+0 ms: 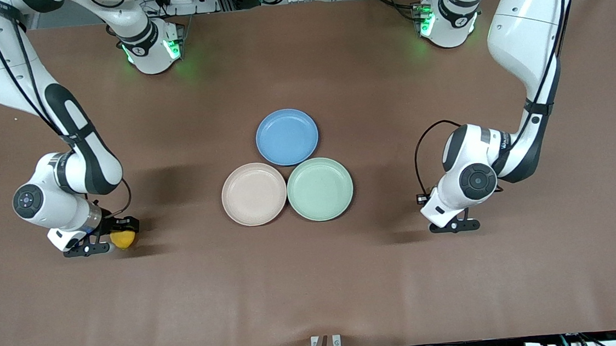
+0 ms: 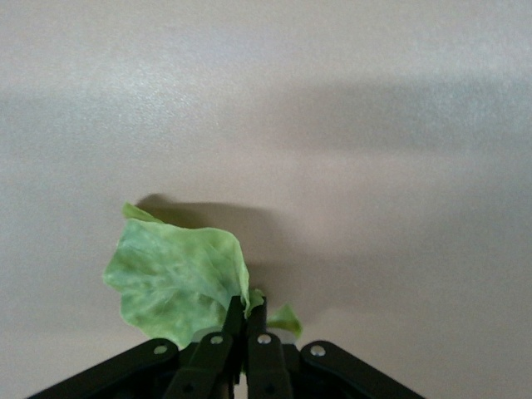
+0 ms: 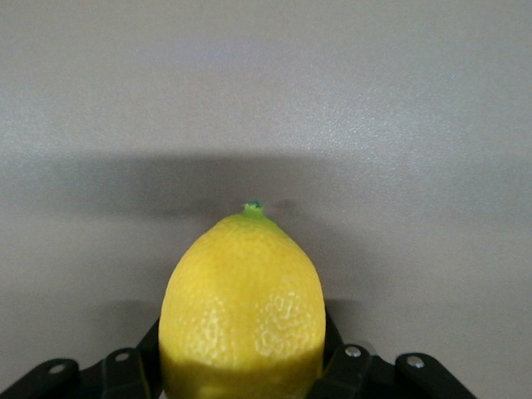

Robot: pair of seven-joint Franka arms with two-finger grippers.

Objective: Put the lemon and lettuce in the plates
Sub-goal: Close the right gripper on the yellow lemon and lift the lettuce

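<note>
1. At the 8 o'clock edge of the table (image 1: 316, 282), toward the right arm's end, the right gripper (image 1: 105, 239) has its fingers clamped on the lemon (image 1: 123, 239). In the right wrist view the lemon (image 3: 243, 309) fills the jaws, tip pointing away from the wrist.
2. At 4 o'clock, toward the left arm's end, the left gripper (image 1: 453, 226) has its fingers closed together on the lettuce (image 2: 176, 278), pinching it at the stem end. The leaf is hidden under the wrist in the front view.
3. At table centre lie the two target plates, touching: the beige-pink plate (image 1: 254, 193) toward the right arm's end and the mint green plate (image 1: 320, 188) toward the left arm's end. Both are empty.
4. At 12 o'clock from that pair sits the blue plate (image 1: 287, 136), touching both; it is no target.
5. Recommended procedure: lift each item clear of the table, carry it over the nearest target plate, lower it close, then release. The leaf is likely limp; move slowly.
6. No brand, label or writing is legible.
</note>
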